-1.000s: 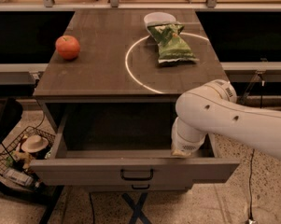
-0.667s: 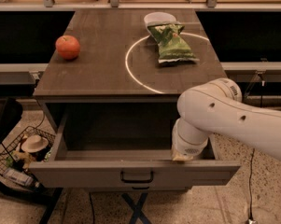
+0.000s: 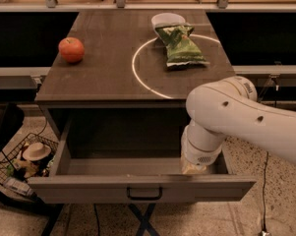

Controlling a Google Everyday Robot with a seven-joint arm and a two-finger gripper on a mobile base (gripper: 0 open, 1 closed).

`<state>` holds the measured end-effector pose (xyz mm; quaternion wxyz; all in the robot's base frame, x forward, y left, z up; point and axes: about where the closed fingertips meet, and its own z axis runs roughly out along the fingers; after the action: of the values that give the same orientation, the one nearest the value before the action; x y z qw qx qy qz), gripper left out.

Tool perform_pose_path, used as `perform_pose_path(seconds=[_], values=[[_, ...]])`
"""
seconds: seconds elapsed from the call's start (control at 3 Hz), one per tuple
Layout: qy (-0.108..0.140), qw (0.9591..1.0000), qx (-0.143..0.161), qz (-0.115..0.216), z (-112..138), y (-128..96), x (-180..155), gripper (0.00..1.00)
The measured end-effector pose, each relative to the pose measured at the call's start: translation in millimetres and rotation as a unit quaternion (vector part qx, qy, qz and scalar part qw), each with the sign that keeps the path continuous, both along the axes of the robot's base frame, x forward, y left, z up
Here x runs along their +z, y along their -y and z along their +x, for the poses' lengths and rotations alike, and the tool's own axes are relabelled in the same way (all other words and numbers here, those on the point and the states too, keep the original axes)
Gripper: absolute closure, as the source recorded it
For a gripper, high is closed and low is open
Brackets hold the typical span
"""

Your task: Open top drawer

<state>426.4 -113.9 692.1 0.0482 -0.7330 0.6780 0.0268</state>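
Jutting toward the camera, the drawer (image 3: 88, 190) stands pulled out under the worktop (image 3: 103, 82), its long front running left to right. The claw (image 3: 194, 167) dips inside its right end; whether clenched or released, I cannot tell.

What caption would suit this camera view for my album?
Gripper hangs inside the pulled-out top drawer; apple and green bag sit above.
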Motion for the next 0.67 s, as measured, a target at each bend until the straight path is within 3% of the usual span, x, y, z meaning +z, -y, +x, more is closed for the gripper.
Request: perform_pose_path(seconds=[0.67], values=[[0.019,0.9995,-0.013,0.024,30,0,-10,1.0]])
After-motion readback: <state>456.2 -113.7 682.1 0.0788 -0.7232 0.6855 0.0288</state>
